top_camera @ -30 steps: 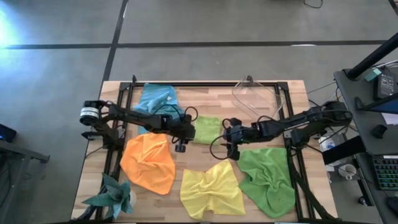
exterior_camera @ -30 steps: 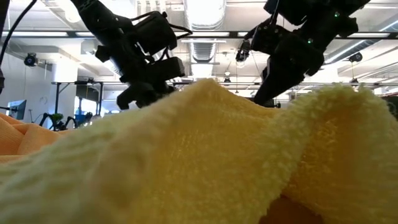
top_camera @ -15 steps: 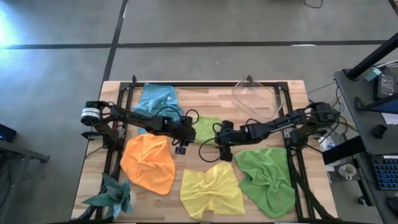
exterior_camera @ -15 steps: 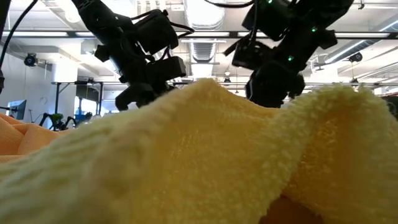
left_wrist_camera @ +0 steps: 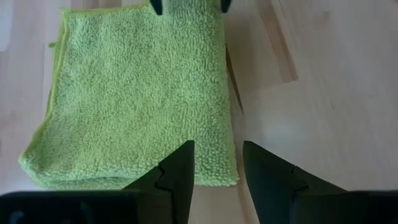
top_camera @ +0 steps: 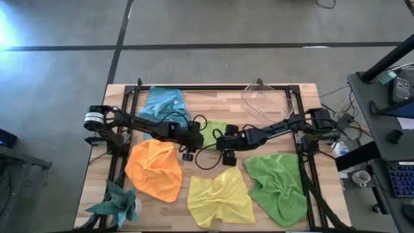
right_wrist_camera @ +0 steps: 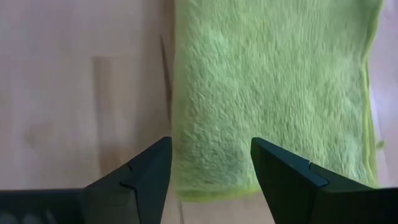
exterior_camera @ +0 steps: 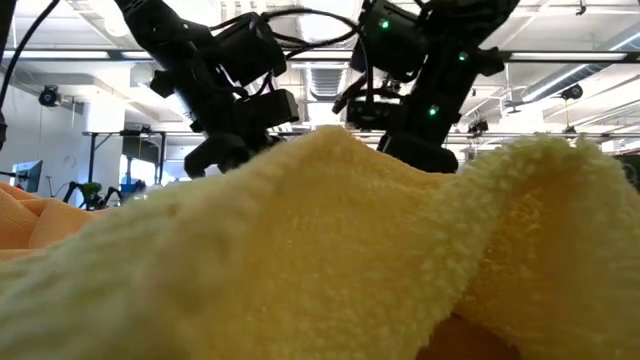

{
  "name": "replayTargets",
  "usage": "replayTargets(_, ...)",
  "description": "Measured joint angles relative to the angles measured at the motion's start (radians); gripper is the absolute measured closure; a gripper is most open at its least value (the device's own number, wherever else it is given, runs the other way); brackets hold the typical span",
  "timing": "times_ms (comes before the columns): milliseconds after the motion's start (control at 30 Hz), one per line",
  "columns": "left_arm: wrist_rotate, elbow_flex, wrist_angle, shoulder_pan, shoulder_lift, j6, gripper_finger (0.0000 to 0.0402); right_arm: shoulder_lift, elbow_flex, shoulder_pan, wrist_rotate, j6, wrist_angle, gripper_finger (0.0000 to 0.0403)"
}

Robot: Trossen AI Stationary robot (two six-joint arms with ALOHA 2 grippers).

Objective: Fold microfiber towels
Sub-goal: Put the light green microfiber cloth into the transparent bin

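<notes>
Seen from above, a wooden table (top_camera: 304, 94) carries five soft microfiber towels. The lime green microfiber towel (top_camera: 212, 133) lies folded flat near the middle of the table, between the two grippers. In the left wrist view this lime green towel (left_wrist_camera: 137, 93) is a neat rectangle with its layered edges visible, and it rests on the bare wood.

The left gripper (top_camera: 188, 153) hangs just beside one edge of the folded towel. Its two dark fingers (left_wrist_camera: 176, 176) stand apart with only the towel edge and wood showing between them, so it is open and holds nothing. The right gripper (top_camera: 228, 155) is at the opposite edge of the same towel. Its fingers (right_wrist_camera: 149, 168) are spread wide over the towel border and they also hold nothing.

The blue microfiber towel (top_camera: 162, 102) lies crumpled at the far left side of the table, partly under the left arm. The orange microfiber towel (top_camera: 155, 168) is spread with wrinkles at the near left. The yellow microfiber towel (top_camera: 221, 197) lies at the near middle, and in the low view it fills about the lower half of the picture. The darker green microfiber towel (top_camera: 278, 184) lies wrinkled at the near right. A teal spiky paper ornament (top_camera: 118, 203) sits at the near left corner, and a clear plastic container (top_camera: 266, 100) stands at the far right.
</notes>
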Motion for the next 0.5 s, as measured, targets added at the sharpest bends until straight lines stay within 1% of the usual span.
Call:
replayTargets(67, 0.003, -0.001, -0.001, 0.0, 0.006, 0.0, 0.0281, 0.0, -0.001, -0.002, 0.0, 0.0, -0.02, 0.0186)
replayTargets(300, 0.011, -0.001, -0.002, -0.002, 0.021, 0.0, 0.0281, -0.001, -0.012, -0.001, -0.027, 0.009, -0.01, 0.0186)
replayTargets(500, 0.011, -0.003, 0.053, -0.002, 0.035, 0.0, 0.0281, 0.028, -0.016, -0.009, -0.027, 0.023, -0.005, 0.0186)
